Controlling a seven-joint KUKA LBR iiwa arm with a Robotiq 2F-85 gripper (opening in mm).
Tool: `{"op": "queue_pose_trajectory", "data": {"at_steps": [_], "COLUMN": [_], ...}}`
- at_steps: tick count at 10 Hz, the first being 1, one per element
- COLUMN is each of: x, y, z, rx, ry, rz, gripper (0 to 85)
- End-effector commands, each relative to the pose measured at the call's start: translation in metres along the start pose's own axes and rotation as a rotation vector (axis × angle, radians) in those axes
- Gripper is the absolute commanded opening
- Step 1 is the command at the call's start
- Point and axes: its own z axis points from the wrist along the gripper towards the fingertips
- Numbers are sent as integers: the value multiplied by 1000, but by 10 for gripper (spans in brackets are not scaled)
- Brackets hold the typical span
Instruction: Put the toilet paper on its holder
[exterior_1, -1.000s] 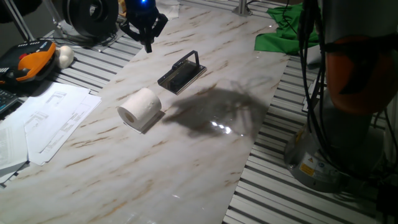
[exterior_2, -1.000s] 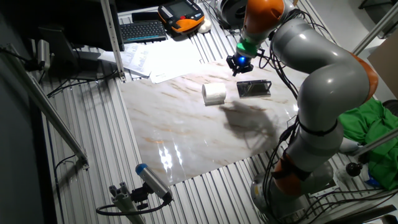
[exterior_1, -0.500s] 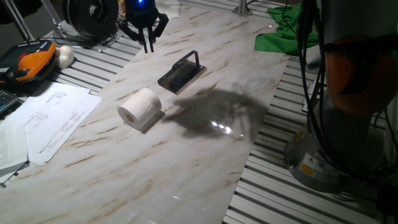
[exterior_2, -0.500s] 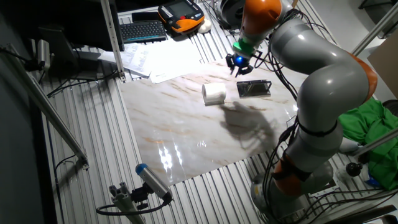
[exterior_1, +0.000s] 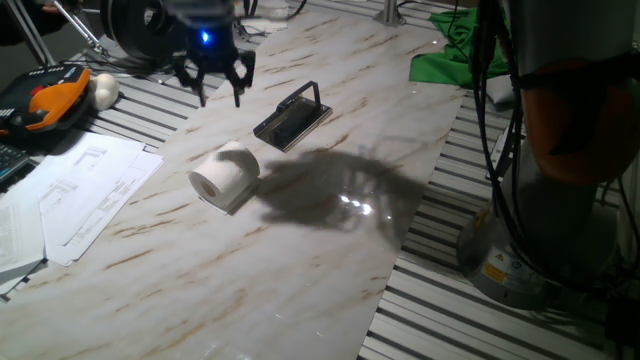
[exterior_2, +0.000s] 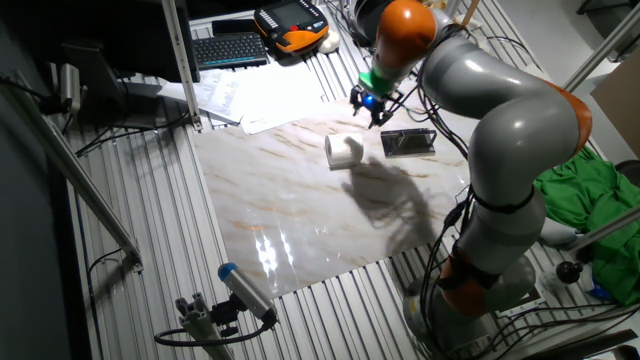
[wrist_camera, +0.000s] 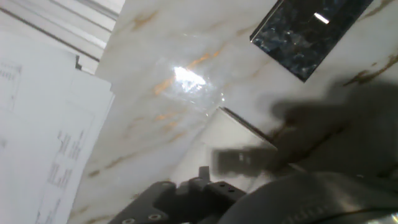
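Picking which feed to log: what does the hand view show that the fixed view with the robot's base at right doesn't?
Hand view only: close detail, the speckled surface of the holder base and print on the paper sheets. Fixed view only: the gripper with fingers spread above the table's far edge, the whole toilet paper on its side, the holder's bar, a green cloth. Both: marble tabletop, holder, sheets.
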Motion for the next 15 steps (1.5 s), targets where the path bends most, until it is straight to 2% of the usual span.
{"op": "queue_pose_trajectory", "data": {"at_steps": [1,3,5,7,8,11,12,13,14,15], "x": [1,3,4,5,6,7,7,7,7,7], "y": [0,2,2,2,2,1,1,1,1,1], "z": [20,39,51,56,55,51,51,51,51,51], "rx": [-25,-61,-91,-78,-61,-32,-10,12,46,82], "ry": [-57,-94,-117,-120,-124,-150,-148,-134,-101,-47], "rz": [487,569,606,608,595,593,590,582,532,444], "gripper": [850,850,850,850,850,850,680,680,680,850]}}
